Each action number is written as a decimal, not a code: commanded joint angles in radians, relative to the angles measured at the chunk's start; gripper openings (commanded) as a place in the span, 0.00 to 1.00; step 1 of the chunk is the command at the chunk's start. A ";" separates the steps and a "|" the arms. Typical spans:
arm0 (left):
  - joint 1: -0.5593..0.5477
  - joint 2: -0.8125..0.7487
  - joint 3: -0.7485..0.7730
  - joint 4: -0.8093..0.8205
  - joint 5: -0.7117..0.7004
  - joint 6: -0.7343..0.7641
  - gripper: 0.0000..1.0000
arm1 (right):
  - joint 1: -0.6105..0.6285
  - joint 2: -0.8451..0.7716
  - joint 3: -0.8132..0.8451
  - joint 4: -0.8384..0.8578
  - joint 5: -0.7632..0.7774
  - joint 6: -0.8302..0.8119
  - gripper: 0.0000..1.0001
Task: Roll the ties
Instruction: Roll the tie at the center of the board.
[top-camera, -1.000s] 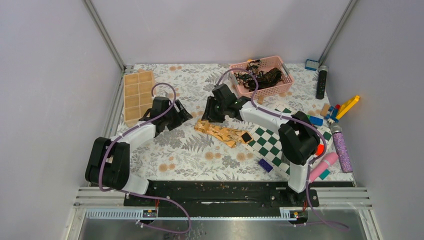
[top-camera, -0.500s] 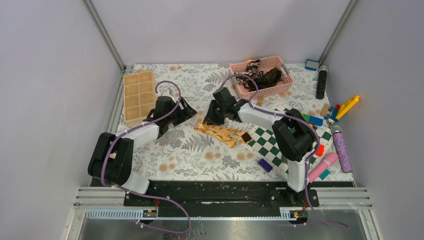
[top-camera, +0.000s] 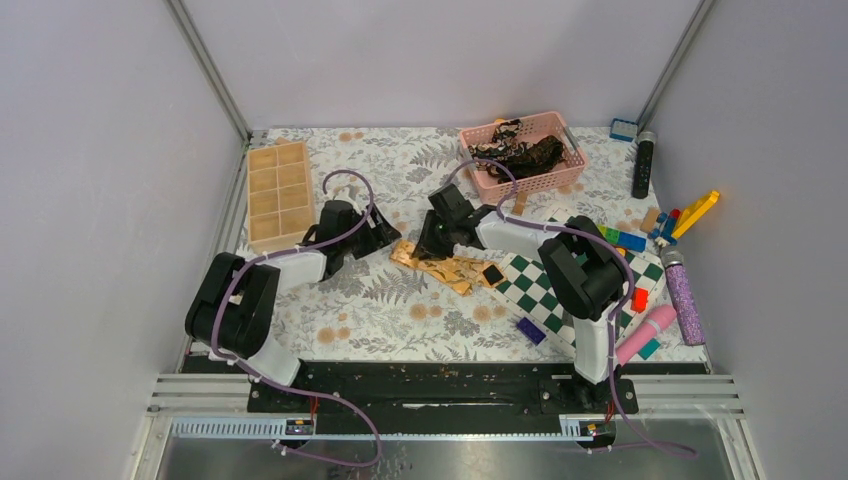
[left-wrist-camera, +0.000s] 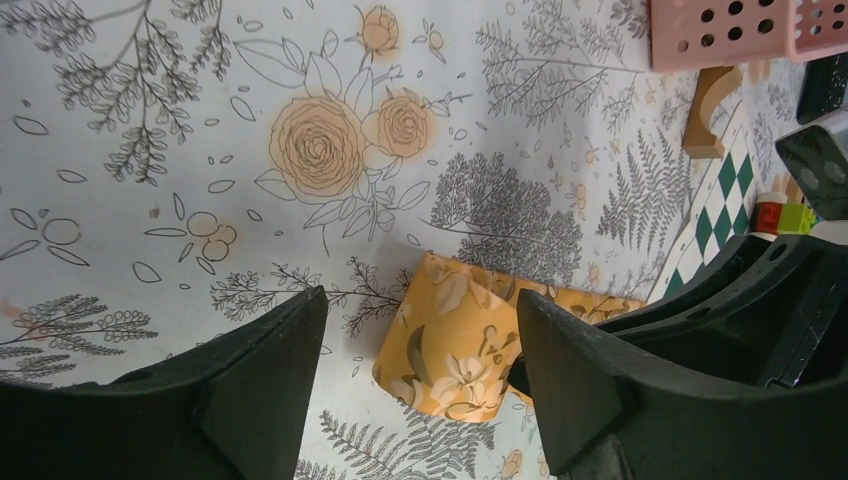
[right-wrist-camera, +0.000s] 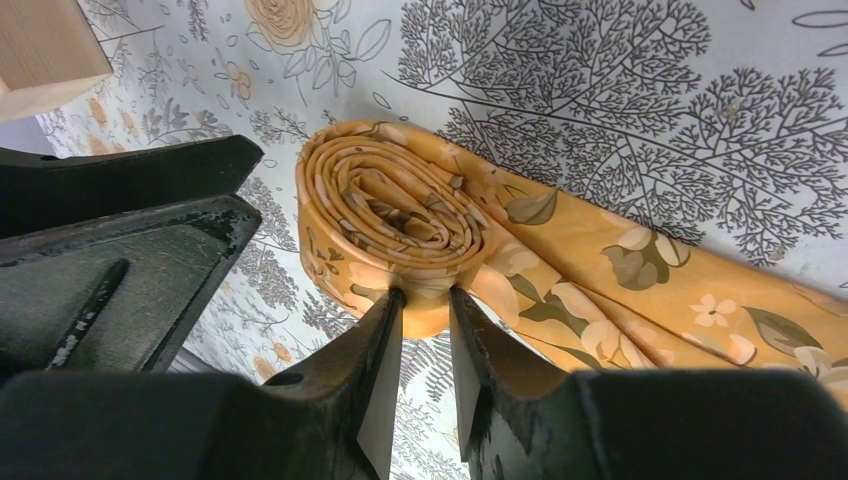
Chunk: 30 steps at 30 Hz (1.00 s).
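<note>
The golden-tan tie (top-camera: 445, 268) lies on the flowered mat, its left end wound into a roll (right-wrist-camera: 395, 210). My right gripper (right-wrist-camera: 426, 300) is pinched shut on the lower edge of that roll; in the top view it (top-camera: 427, 247) sits at the tie's left end. My left gripper (left-wrist-camera: 415, 375) is open, its fingers (left-wrist-camera: 262, 375) on either side of the roll (left-wrist-camera: 455, 345) without touching it. In the top view it (top-camera: 392, 240) is just left of the roll. Dark ties (top-camera: 525, 155) lie heaped in a pink basket (top-camera: 560, 182) at the back.
A green-and-white checkered board (top-camera: 540, 292) lies right of the tie, with a small black square (top-camera: 492, 274) at its edge. A tan compartment tray (top-camera: 278, 195) is at the back left. Toy bricks, a black cylinder (top-camera: 644, 165) and a glitter tube (top-camera: 683, 298) line the right side.
My left arm has swung right, bringing its open gripper up to the rolled end. My right gripper has come down and closed on the roll.
</note>
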<state>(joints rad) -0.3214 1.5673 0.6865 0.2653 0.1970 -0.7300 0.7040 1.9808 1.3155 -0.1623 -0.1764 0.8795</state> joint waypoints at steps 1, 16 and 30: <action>-0.013 0.024 -0.014 0.106 0.057 0.023 0.70 | -0.007 -0.006 -0.020 0.023 0.013 -0.004 0.31; -0.050 0.070 -0.039 0.189 0.138 0.057 0.69 | -0.029 0.010 -0.041 0.021 0.033 0.006 0.31; -0.061 0.101 -0.044 0.237 0.196 0.059 0.67 | -0.038 0.021 -0.041 0.021 0.015 0.007 0.31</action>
<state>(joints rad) -0.3714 1.6581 0.6445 0.4206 0.3454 -0.6880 0.6735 1.9816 1.2781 -0.1402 -0.1757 0.8806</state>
